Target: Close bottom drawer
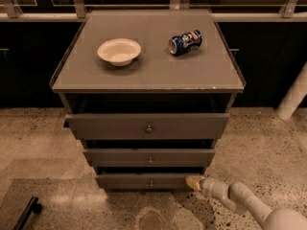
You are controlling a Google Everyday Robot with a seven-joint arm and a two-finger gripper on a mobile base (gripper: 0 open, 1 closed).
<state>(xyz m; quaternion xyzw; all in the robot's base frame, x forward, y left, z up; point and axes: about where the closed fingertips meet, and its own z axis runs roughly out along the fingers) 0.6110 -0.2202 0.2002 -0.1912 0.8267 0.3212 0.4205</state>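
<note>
The grey cabinet has three drawers, all pulled out a little. The bottom drawer (144,180) is the lowest and slimmest front, with a small round metal knob (151,183) at its centre. My gripper (193,181) comes in from the lower right on a white arm (240,200). Its yellowish tip rests against the right end of the bottom drawer's front.
The mid-sized drawer (148,157) and the tallest drawer (146,126) sit above. On the cabinet top (158,71) lie a white bowl (119,51) and a blue can (185,42) on its side. A white post (293,99) stands at right. A dark object (26,212) lies at lower left on the speckled floor.
</note>
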